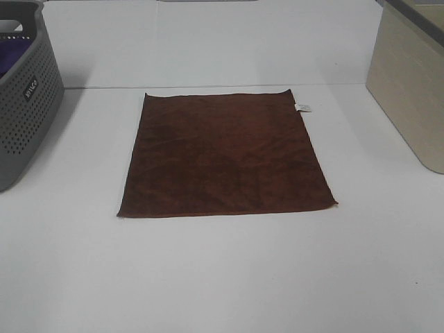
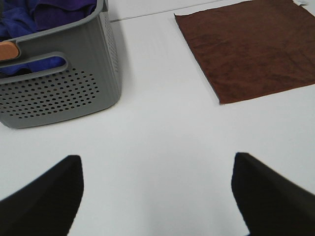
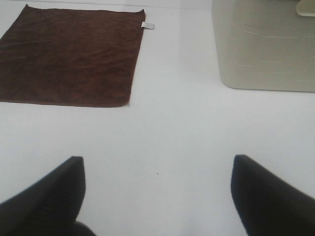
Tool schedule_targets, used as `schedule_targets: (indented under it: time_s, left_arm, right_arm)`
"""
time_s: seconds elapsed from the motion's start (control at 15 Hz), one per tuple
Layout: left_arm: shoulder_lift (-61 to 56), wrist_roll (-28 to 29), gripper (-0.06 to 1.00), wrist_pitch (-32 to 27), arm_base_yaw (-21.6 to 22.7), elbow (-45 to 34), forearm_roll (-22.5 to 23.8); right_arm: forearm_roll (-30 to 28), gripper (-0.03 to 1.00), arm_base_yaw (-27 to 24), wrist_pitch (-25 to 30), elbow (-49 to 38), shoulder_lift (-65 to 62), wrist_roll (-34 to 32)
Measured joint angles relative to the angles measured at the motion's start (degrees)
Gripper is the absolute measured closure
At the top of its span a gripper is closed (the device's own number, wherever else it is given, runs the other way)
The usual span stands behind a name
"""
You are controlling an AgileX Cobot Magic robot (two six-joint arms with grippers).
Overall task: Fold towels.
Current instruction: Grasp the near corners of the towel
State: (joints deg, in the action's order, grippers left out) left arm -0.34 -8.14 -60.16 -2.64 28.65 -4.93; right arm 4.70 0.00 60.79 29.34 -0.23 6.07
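The towel (image 1: 225, 154) lies flat and unfolded on the middle of the white table (image 1: 222, 277). All four of its edges are exposed. Its far edge runs just beside the table's back edge. A small white tag (image 1: 302, 107) projects from the right edge near the far right corner.

A grey basket (image 1: 21, 90) holding purple fabric (image 2: 44, 10) stands at the left, well apart from the towel's left edge. A beige bin (image 1: 409, 90) stands at the right, apart from the right edge. Bare table separates the towel from both and runs wide along its near edge.

The left gripper (image 2: 157, 160) hangs over bare table on the basket side with its jaws spread wide, holding nothing. The right gripper (image 3: 157, 161) hangs over bare table on the bin side, jaws equally wide and also holding nothing. Neither touches the towel.
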Motion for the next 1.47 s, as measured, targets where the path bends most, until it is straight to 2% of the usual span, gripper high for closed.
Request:
schedule_targets:
  time_s: [1.47]
  left_arm:
    - [0.0, 0.0, 0.18, 0.0, 0.0, 0.0, 0.0]
  right_arm:
    - [0.0, 0.18, 0.0, 0.0, 0.0, 0.0, 0.0]
